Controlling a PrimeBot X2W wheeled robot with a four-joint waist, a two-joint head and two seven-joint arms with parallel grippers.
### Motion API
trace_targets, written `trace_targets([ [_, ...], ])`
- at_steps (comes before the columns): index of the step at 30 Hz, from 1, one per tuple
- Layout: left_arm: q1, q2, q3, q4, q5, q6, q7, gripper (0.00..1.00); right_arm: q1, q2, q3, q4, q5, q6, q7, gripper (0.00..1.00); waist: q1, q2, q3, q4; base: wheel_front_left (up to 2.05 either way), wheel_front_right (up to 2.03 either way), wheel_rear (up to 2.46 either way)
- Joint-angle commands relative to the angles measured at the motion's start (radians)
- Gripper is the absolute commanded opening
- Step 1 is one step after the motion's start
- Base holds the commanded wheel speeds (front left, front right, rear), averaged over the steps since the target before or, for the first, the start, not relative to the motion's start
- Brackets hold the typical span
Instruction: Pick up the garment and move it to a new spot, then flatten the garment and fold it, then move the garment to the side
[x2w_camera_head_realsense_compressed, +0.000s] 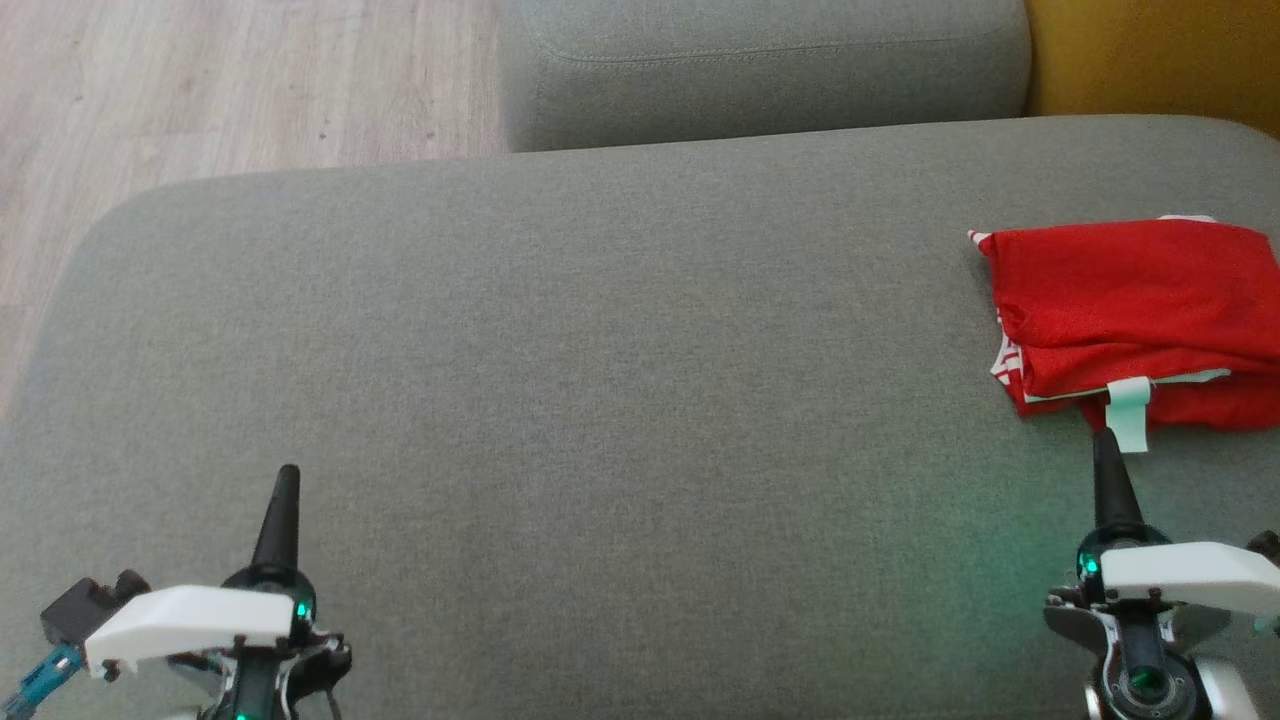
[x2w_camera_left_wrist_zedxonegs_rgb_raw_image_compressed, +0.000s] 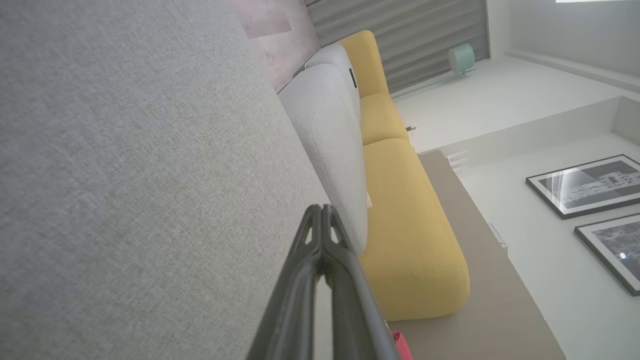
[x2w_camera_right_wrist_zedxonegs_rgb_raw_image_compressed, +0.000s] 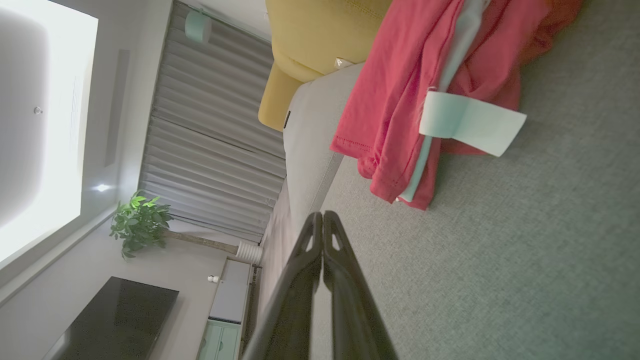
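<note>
1. My left gripper sits at the lower left of the head view. Its two dark fingers are pressed together into a single point, with nothing between them.
2. In the left wrist view those fingers rise from the bottom middle, tips touching, over the bare grey seat cushion. A yellow cushion lies right of centre.
3. My right gripper sits at the lower right of the head view. Its fingers are also closed tip to tip and hold nothing.
4. The garment, red with white trim, lies folded in a rough rectangle at the right edge of the head view. It rests on the seat cushion and runs out of the frame on the right.
5. A pale label hangs from the garment's lower edge, just above my right fingertips in the head view.
6. In the right wrist view the garment fills the upper right. A strip of grey cushion shows between it and my closed tips, so we are apart.
7. A wooden floor shows at the upper left of the head view, and a second grey cushion at the top centre.
</note>
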Motion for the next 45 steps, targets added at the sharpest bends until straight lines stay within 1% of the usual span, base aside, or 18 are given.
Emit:
trace_targets([
  [1,-0.064,0.005,0.036,-0.027,-0.032,-0.008,0.008,0.00,-0.048,-0.005,0.008,-0.041,0.037,-0.001,0.012,0.00,0.0000,0.0000,0.000,0.000,0.00,0.00,0.00],
  [35,-0.101,0.006,0.088,-0.017,-0.378,-0.027,0.105,0.00,-0.056,-0.006,-0.030,-0.057,0.426,-0.001,0.108,0.00,0.0000,0.0000,-0.003,0.000,0.00,0.00,0.00],
  [45,-0.101,0.006,0.088,-0.017,-0.380,-0.028,0.105,0.00,-0.057,-0.006,-0.030,-0.057,0.429,-0.001,0.108,0.00,0.0000,0.0000,-0.003,0.000,0.00,0.00,0.00],
])
